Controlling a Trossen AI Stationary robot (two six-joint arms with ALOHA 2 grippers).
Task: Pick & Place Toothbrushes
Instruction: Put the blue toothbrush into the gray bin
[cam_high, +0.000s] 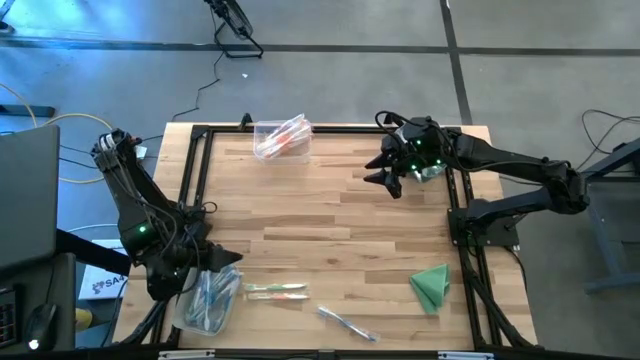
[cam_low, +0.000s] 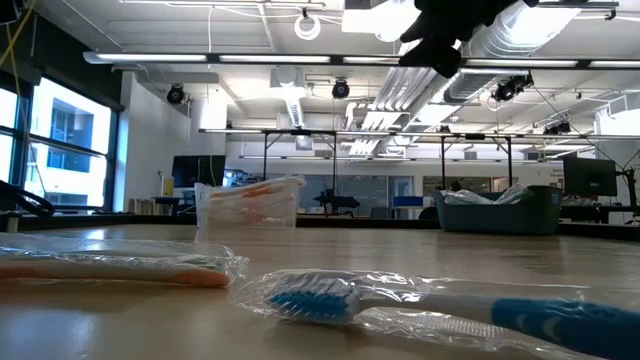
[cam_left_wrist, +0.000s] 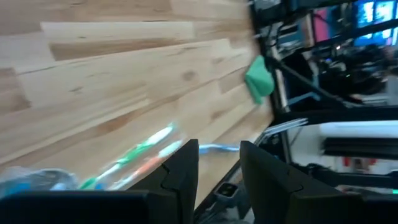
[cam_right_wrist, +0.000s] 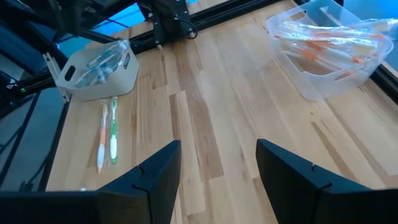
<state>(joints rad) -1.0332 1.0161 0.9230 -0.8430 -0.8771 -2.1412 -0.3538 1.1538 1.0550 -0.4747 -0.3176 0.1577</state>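
Toothbrushes are partly sorted: orange ones fill the far bin (cam_high: 282, 138), ahead of the released, empty right claw (cam_high: 382, 168); blue ones fill the near bin (cam_high: 208, 298) just beneath the released, empty left claw (cam_high: 222, 258). An orange-green pair (cam_high: 276, 291) and a blue one (cam_high: 346, 324) lie beyond it on the table (cam_high: 340, 230). Bin counts are unreadable.

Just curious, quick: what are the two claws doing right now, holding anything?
Left gripper: jaws open, holding nothing.
Right gripper: jaws open, holding nothing.
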